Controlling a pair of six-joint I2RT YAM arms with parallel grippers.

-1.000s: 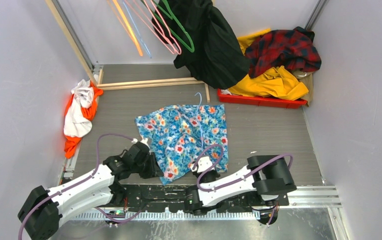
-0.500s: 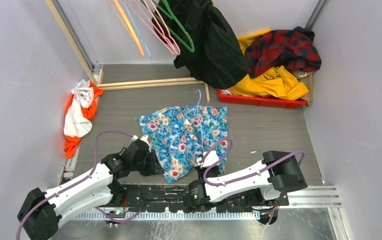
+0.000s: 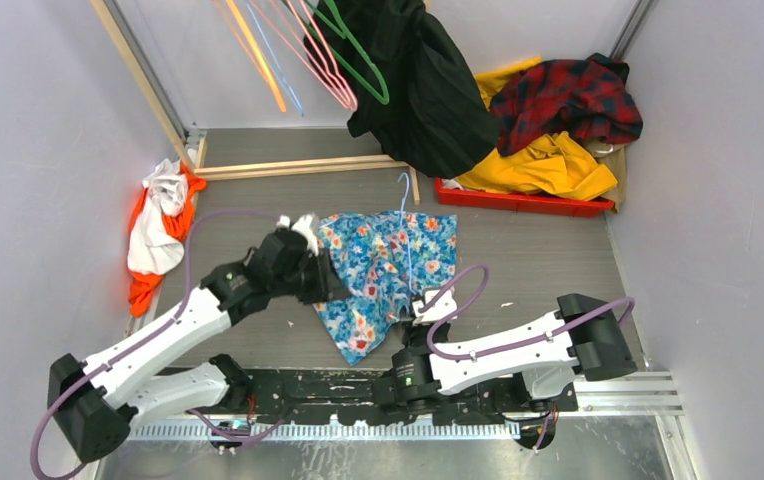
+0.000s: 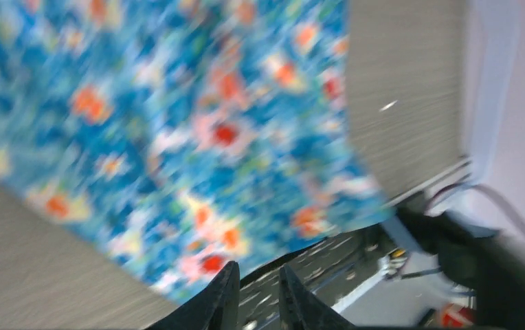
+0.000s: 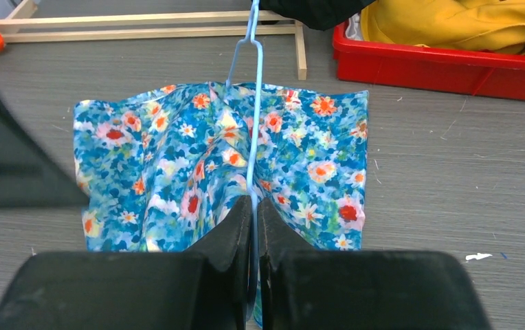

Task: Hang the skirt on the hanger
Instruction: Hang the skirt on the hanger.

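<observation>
The blue flowered skirt (image 3: 388, 265) lies half gathered on the grey table, with its lower corner hanging toward the near edge. A light-blue wire hanger (image 3: 405, 215) runs up its middle, the hook pointing away. My right gripper (image 3: 421, 300) is shut on the hanger's lower wire (image 5: 254, 103), over the skirt (image 5: 198, 158). My left gripper (image 3: 310, 268) is above the skirt's left edge, not touching it. In the blurred left wrist view the skirt (image 4: 177, 137) fills the frame just beyond the nearly shut fingertips (image 4: 227, 275).
A black coat (image 3: 428, 90) and several coloured hangers (image 3: 328, 60) hang at the back. A red tray (image 3: 518, 200) with yellow and plaid clothes sits back right. A white and orange garment (image 3: 158, 235) lies at the left wall. A wooden frame (image 3: 298, 165) lies behind the skirt.
My left gripper has swung away from the near edge and to the right, leaving the skirt's left side on the table. The right arm has raised the hanger a little.
</observation>
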